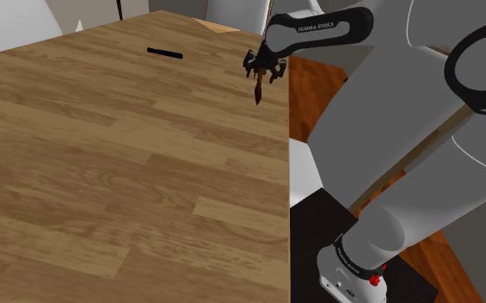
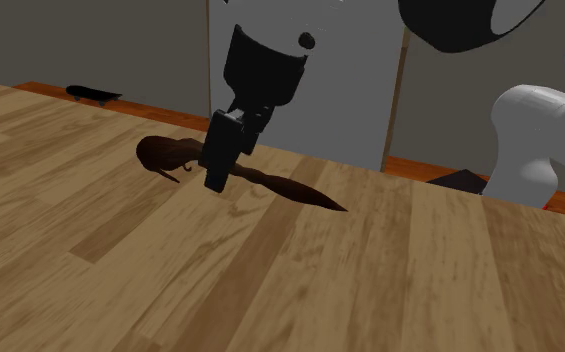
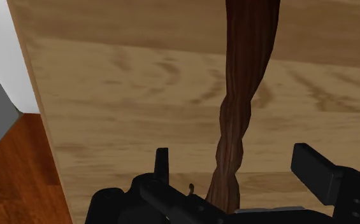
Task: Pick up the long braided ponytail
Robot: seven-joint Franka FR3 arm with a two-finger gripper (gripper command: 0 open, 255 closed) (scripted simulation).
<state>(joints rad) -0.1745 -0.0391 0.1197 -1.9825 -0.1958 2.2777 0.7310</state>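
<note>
Claw: my gripper (image 3: 234, 153) is released, its two black fingers standing apart.
Between my fingers: the braid runs through the gap, and neither finger touches it.
Ponytail's place: the braided ponytail (image 2: 290, 188) lies flat on the wooden table (image 2: 270, 290), right under my hand.
Shoulder view: my gripper (image 1: 262, 73) hangs over the ponytail (image 1: 258, 89), close to the right edge of the table (image 1: 103, 172).
Ponytail's look: dark reddish-brown, with a thick rounded end (image 2: 165, 152) and a twisted plait narrowing to a sharp tip (image 2: 335, 207).
Wrist view: the plait (image 3: 248, 57) broadens away from my hand, over pale planks (image 3: 121, 83).
Farther off: a thin black thing (image 1: 164, 53) lies on the table, well apart.
Beyond the edge: red-brown floor (image 3: 19, 178).
</note>
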